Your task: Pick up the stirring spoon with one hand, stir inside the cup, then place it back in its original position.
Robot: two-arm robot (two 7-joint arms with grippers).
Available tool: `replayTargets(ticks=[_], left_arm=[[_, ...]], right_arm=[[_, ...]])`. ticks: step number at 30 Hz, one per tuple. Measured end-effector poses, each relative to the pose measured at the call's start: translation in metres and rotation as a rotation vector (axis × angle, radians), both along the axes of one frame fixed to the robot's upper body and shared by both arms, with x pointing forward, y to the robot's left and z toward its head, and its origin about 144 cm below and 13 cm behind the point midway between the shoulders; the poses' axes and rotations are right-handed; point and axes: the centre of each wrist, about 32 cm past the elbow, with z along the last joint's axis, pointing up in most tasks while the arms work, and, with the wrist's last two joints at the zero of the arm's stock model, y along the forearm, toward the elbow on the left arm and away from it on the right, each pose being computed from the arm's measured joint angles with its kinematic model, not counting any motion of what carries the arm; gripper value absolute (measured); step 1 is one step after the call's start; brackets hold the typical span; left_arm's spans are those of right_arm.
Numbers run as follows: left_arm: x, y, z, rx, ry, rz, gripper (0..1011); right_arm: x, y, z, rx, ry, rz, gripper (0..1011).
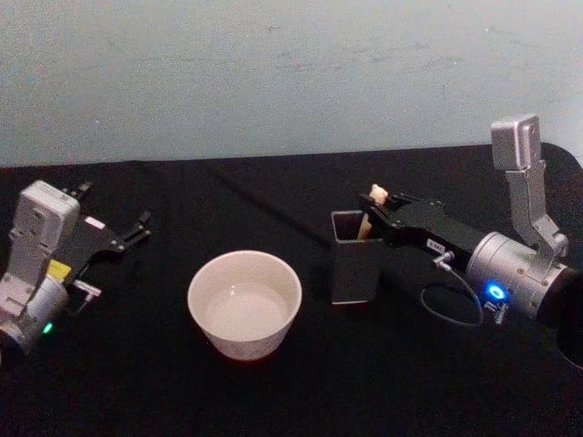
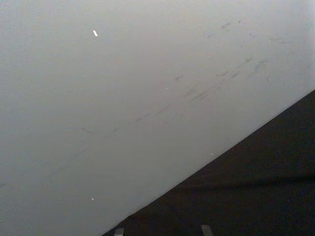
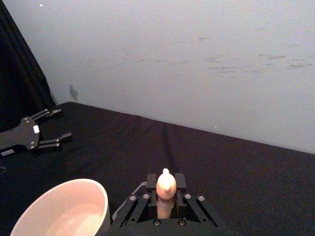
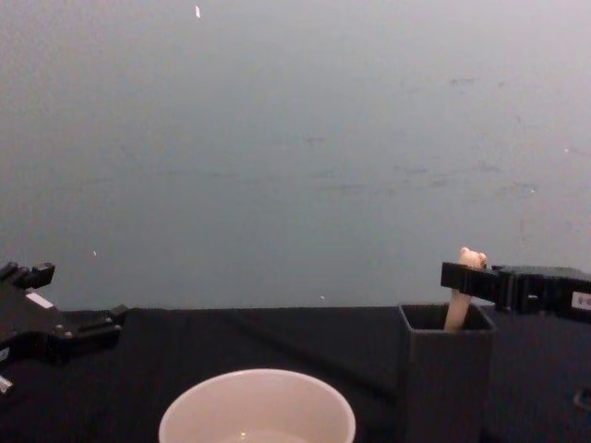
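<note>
While the right claw (image 1: pixel 375 216) sits closed on the stirring spoon (image 1: pixel 373 205) handle just under the bear head, the spoon stands in the dark holder (image 1: pixel 355 259) directly below the claw. Step looks like the put-back: next move needs the claw to open and leave the spoon in the holder. Beyond the cup, open tabletop (image 1: pixel 273 196). Left claw (image 1: pixel 129 229) parked far off, fingers spread, holding nothing.

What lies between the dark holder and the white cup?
Nothing but bare black tablecloth: the head view shows an open strip between the holder and the cup, which stand apart.
</note>
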Motion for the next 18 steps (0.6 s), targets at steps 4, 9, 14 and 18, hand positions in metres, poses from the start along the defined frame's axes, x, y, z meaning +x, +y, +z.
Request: replayTargets(ticks=[4, 9, 14, 18], left_arm=[[0.0, 0.0, 0.0, 0.0, 0.0, 0.0, 1001], [0.0, 0.0, 0.0, 0.0, 0.0, 0.0, 1001], [0.0, 0.0, 0.0, 0.0, 0.0, 0.0, 1001], [0.0, 0.0, 0.0, 0.0, 0.0, 0.0, 1001]], right_arm=[[-0.0009, -0.0001, -0.0005, -0.003, 0.003, 0.0, 214], [-0.0018, -0.0008, -0.0006, -0.004, 0.005, -0.003, 214], [-0.0026, -0.0016, -0.0009, -0.008, 0.008, -0.006, 214], [-0.0028, -0.0016, -0.0011, -0.01, 0.008, -0.008, 214]])
